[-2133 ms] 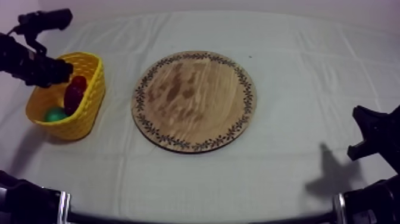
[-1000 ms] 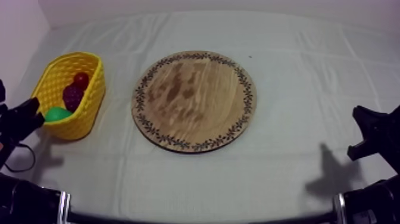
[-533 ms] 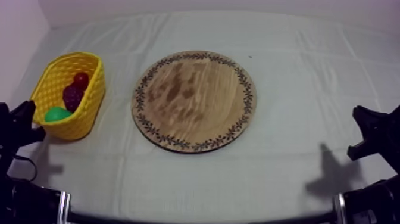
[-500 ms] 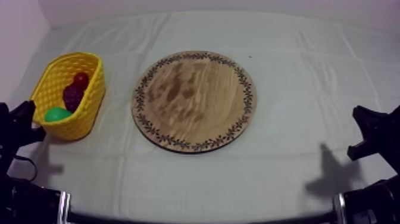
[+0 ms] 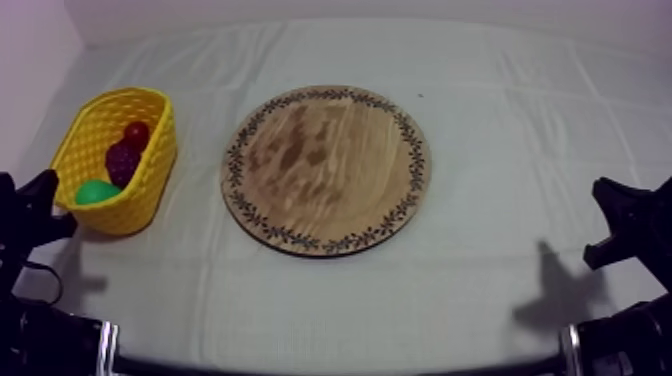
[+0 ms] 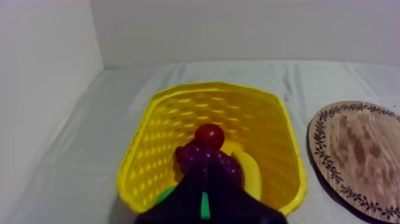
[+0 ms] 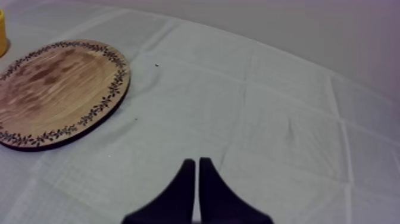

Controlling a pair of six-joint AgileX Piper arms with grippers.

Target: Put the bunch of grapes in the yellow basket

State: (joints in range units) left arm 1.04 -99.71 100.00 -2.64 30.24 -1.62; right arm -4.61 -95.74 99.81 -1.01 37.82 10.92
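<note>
Apparently the work is as good as finished: the bunch of grapes (image 6: 199,156) lies inside the yellow basket (image 5: 150,185), just under the small red fruit (image 6: 209,136) and beside the banana (image 6: 249,173), and the wooden board (image 5: 326,168) is bare. We judge that nothing is left to carry; at most the arms may settle at their sides. Our left gripper (image 6: 206,179) hangs close before the near end of the basket, its two fingers pressed together into a narrow wedge and holding nothing. Our right gripper (image 7: 194,170) sits low at the right side, well apart from the board, and its fingers are also pressed together on nothing. The left wrist view looks into the basket and lets us tell the banana lying along the wall next to the grapes, which from above we cannot make out. The top view, for its part, gives the whole board and both arms at once, and a green fruit (image 5: 95,192) at the near end of the basket. The right wrist view adds the bare cloth (image 7: 286,119) beside the board.
</note>
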